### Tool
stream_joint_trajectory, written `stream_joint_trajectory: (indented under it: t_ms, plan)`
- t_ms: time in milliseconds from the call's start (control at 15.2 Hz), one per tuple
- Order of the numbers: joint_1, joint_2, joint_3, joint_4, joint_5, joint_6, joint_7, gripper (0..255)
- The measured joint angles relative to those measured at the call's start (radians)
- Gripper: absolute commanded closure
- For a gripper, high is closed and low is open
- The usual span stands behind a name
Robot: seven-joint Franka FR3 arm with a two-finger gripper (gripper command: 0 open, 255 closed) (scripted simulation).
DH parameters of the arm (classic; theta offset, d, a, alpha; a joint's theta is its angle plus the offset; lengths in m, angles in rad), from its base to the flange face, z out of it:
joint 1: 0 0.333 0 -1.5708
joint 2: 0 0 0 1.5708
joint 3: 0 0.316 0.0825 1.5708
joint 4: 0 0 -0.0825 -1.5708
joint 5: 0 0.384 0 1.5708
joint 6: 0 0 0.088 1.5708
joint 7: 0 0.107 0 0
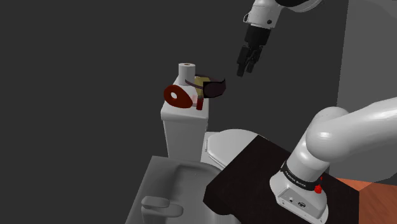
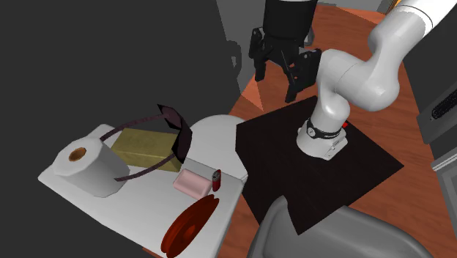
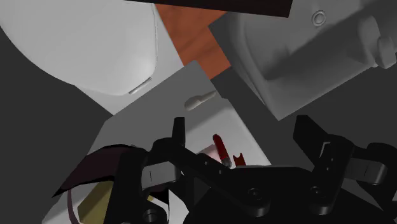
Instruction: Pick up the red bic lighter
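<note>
A black gripper [image 1: 247,63] hangs in the air on a white arm, its two fingers spread wide and holding nothing. Below it, well apart from the fingertips, is the flat white lid of a toilet tank [image 2: 146,212]. The red lighter [image 2: 216,178] lies on this lid; in the wrist view it shows between the open fingers. Touching the lighter, on the side away from the gripper, is a small pink block [image 2: 192,182]. Also beneath the gripper sit dark sunglasses [image 2: 176,124], draped over a yellow block [image 2: 143,143]. Farther from the gripper stand a toilet paper roll [image 2: 84,165] and a dark red disc [image 2: 189,226] at the lid's edge. Lower than the tank are the white toilet seat [image 1: 229,143], a grey sink [image 1: 165,184], and the arm's dark stand [image 1: 248,172].
</note>
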Motion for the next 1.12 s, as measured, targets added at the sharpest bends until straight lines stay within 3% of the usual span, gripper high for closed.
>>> stream_joint_trajectory:
  t_ms: [198,660,1122]
  plan:
    - [0.008,0.027,0.000,-0.014,-0.006,0.046,-0.025,0]
    - [0.052,0.206,0.010,-0.045,-0.033,0.298,-0.149,0]
    - [0.088,0.448,0.026,-0.007,-0.065,0.548,-0.265,0]
